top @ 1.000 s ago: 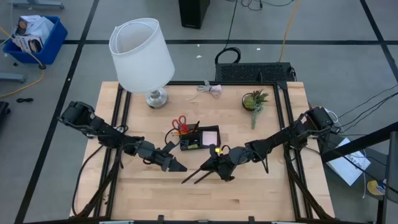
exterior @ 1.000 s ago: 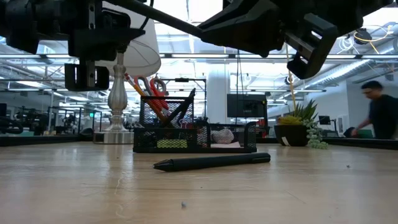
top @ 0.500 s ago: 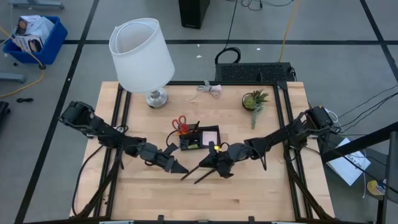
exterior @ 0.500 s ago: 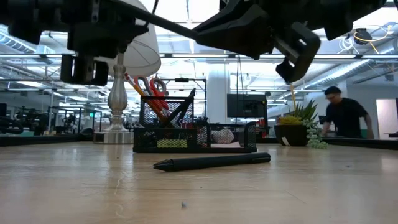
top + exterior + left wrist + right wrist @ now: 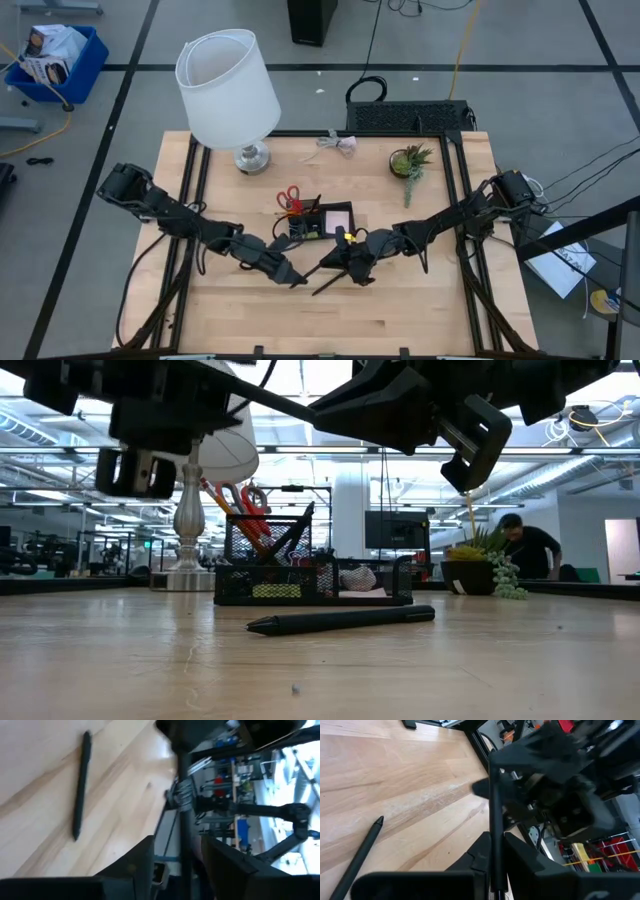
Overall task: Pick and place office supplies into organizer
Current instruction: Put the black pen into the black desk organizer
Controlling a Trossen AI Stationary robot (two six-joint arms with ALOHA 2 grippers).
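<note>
While your right fingers pinched one pen, the left fingers straddled it half-open; closing off-centre could knock it onto the desk.

Black pen, black mesh organizer, red-handled scissors

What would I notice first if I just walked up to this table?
Probably the big white lamp at the table's far left corner, standing much taller than everything else. Next, the two dark arms meeting in the middle, where the right gripper holds a black pen out toward the left gripper. Another black pen lies flat on the wood in front of the organizer, which already holds red-handled scissors.
</note>
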